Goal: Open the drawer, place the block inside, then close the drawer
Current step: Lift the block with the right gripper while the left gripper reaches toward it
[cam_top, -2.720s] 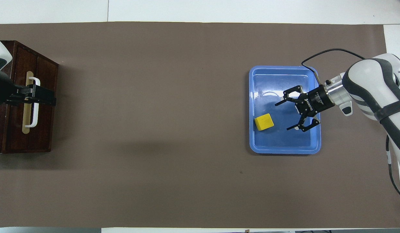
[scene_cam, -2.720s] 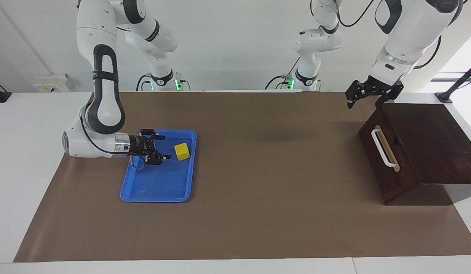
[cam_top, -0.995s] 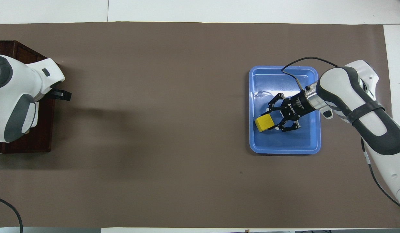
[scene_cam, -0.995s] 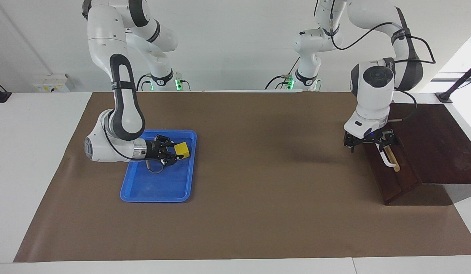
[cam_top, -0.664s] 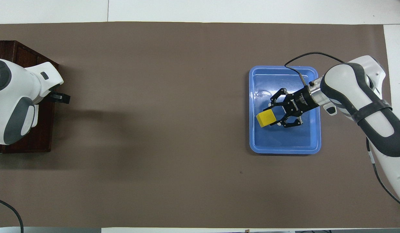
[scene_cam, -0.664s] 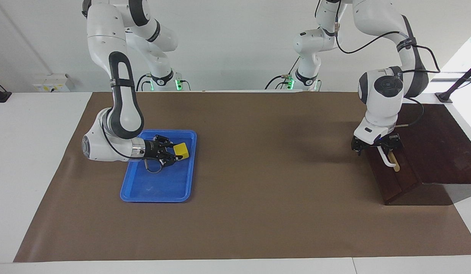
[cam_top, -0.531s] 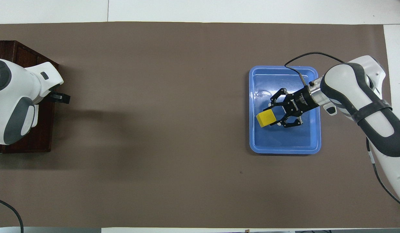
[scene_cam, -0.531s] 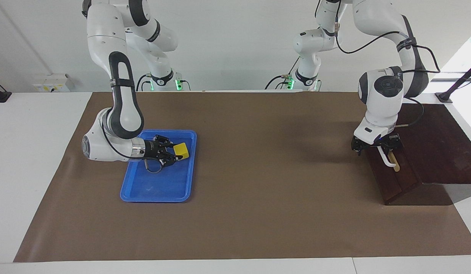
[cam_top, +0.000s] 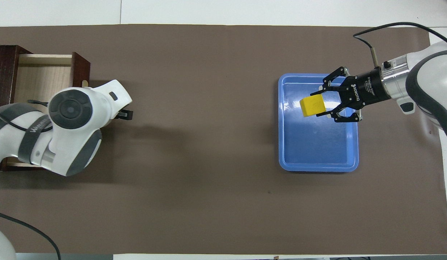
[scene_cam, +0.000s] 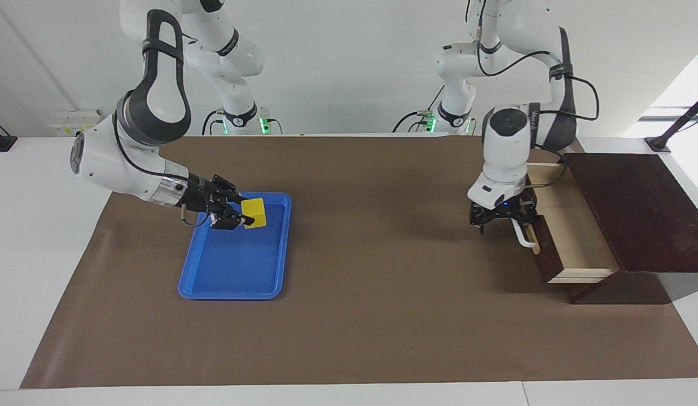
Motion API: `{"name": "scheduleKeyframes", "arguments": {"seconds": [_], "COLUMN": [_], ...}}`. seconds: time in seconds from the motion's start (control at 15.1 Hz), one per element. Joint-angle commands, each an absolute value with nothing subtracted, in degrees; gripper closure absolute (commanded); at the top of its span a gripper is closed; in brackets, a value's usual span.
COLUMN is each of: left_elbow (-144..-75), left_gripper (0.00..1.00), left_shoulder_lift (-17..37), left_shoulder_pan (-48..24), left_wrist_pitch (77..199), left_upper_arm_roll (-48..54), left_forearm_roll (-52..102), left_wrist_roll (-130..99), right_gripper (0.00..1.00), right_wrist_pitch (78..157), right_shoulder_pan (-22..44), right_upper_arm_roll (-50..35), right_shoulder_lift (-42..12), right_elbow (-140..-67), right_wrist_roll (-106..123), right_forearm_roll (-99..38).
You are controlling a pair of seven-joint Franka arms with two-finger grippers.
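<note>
The drawer (scene_cam: pixel 571 234) of the dark brown wooden box (scene_cam: pixel 636 208) stands pulled out, its pale wood interior showing and empty. My left gripper (scene_cam: pixel 508 221) is open at the white bar handle (scene_cam: pixel 525 235) at the drawer's front. In the overhead view the left arm covers much of the drawer (cam_top: pixel 42 77), and only the left gripper's tip (cam_top: pixel 124 115) shows. My right gripper (scene_cam: pixel 242 216) is shut on the yellow block (scene_cam: pixel 254 213) and holds it in the air over the blue tray (scene_cam: pixel 224 282). The block (cam_top: pixel 313 105) also shows in the right gripper (cam_top: pixel 320 103) from overhead.
The blue tray (cam_top: pixel 319 159) lies toward the right arm's end of the table and holds nothing else. Brown paper (scene_cam: pixel 382 270) covers the table between the tray and the box. The box sits at the left arm's end.
My left gripper has pulled the drawer open toward the table's middle. My right gripper closed on the block and has lifted it off the tray floor, toward the tray's end away from me.
</note>
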State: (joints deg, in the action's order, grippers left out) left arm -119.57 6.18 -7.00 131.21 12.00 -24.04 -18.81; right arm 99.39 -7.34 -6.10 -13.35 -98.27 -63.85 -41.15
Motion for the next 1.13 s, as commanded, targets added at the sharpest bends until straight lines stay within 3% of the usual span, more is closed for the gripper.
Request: {"name": "scheduleKeyframes", "arguments": {"seconds": [0.0,0.13,0.33,0.46,0.8,1.06], "left_elbow": [-119.44,-116.92,-100.43,-93.72,-89.84,-82.38], "left_gripper": [0.0,0.0,0.0,0.0,0.0,0.0], "left_shoulder_lift": [5.27,5.8,9.48,10.11,10.1,15.79], "left_shoulder_pan": [-7.74,-7.65,-10.09,-11.33,-18.8,-24.94], "left_wrist_pitch": [129.64,126.94,108.69,103.12,101.51,102.83], "left_upper_arm_roll": [11.16,11.25,11.25,11.16,11.34,11.16], "left_forearm_roll": [-24.26,-24.0,-16.29,-10.75,-3.71,1.49], "left_wrist_roll": [-18.9,-19.07,-20.99,-29.39,-68.13,-96.77], "right_gripper": [1.0,1.0,1.0,1.0,1.0,1.0], "right_wrist_pitch": [97.04,96.59,96.68,96.68,97.2,105.09], "right_shoulder_pan": [-7.82,-7.65,-7.56,-7.65,-6.95,1.03], "right_upper_arm_roll": [-6.59,-6.68,-6.68,-6.86,-7.73,-8.0], "right_shoulder_lift": [-13.54,-13.36,-13.01,-13.1,-13.1,-13.01], "right_elbow": [-94.67,-93.87,-93.78,-93.69,-93.69,-94.74], "right_wrist_roll": [-68.1,-68.73,-69.17,-69.17,-70.66,-79.26], "right_forearm_roll": [-43.07,-43.07,-43.07,-43.07,-43.33,-43.77]}}
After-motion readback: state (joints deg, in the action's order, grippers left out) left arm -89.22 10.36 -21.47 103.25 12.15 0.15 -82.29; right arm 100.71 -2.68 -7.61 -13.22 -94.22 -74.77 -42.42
